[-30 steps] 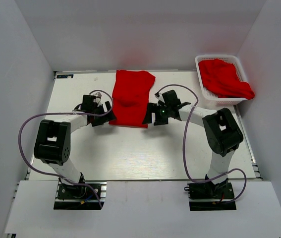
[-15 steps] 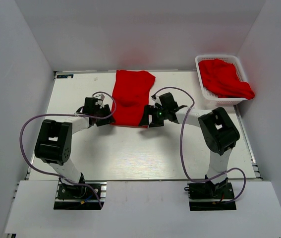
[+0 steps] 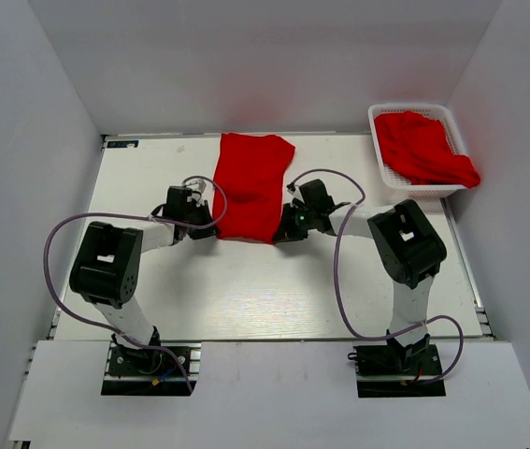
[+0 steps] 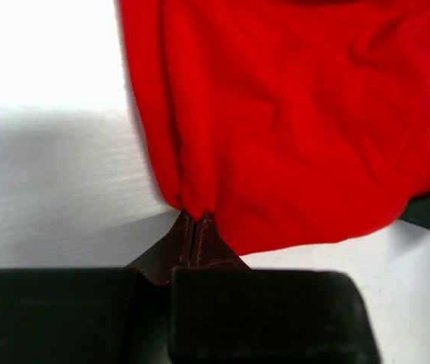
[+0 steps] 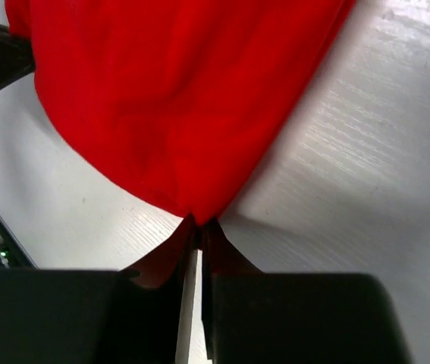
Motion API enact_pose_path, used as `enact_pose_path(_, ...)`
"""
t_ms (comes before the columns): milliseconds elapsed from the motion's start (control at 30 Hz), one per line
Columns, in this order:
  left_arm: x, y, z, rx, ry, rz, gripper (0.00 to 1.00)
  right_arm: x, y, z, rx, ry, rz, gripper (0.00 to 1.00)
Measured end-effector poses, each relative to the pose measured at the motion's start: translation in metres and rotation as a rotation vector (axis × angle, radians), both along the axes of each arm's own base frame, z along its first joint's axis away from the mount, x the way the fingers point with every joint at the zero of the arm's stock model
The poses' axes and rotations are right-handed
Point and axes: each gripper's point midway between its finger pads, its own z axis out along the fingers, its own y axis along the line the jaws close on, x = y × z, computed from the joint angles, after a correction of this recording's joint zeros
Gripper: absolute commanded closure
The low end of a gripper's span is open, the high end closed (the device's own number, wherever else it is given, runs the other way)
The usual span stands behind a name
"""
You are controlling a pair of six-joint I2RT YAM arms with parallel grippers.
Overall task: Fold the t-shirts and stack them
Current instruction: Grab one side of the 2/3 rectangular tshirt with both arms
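Both grippers are clamped on fabric: the left gripper (image 3: 210, 229) and right gripper (image 3: 281, 231) each pinch a near corner of the t-shirt (image 3: 249, 187), likely so its hem lifts evenly for a fold. On the table (image 3: 246, 290), that shirt lies flat toward the far edge. A second t-shirt (image 3: 423, 150) waits heaped in the basket (image 3: 412, 108), far right.

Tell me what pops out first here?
A bright red t-shirt lies in the middle of the white table, with the left claw and the right claw each pinching a near corner. A crumpled t-shirt, red too, fills the white basket at the far right.
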Motion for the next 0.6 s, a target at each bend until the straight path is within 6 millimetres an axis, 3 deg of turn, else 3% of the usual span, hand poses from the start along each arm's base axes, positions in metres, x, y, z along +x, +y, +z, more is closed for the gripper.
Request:
enact_pose_path(133, -0.022, -0.008, 0.001, -0.024, 0.017, -0.031, 1.00, -0.011, -0.007, -0.002, -0.008, -0.003, 0.003, 1.00)
enact_pose_path(300, -0.079, -0.015, 0.009, -0.048, 0.058, -0.075, 1.00, -0.056, -0.037, 0.006, -0.050, -0.005, 0.005, 1.00)
enact_pose_path(433, -0.116, -0.021, 0.036, -0.078, 0.045, -0.113, 1.00, -0.091, -0.054, 0.030, -0.043, -0.039, 0.022, 1.00)
enact_pose_path(600, -0.148, -0.025, 0.091, -0.153, -0.049, -0.151, 1.00, -0.130, -0.073, 0.071, -0.019, -0.102, 0.043, 1.00)
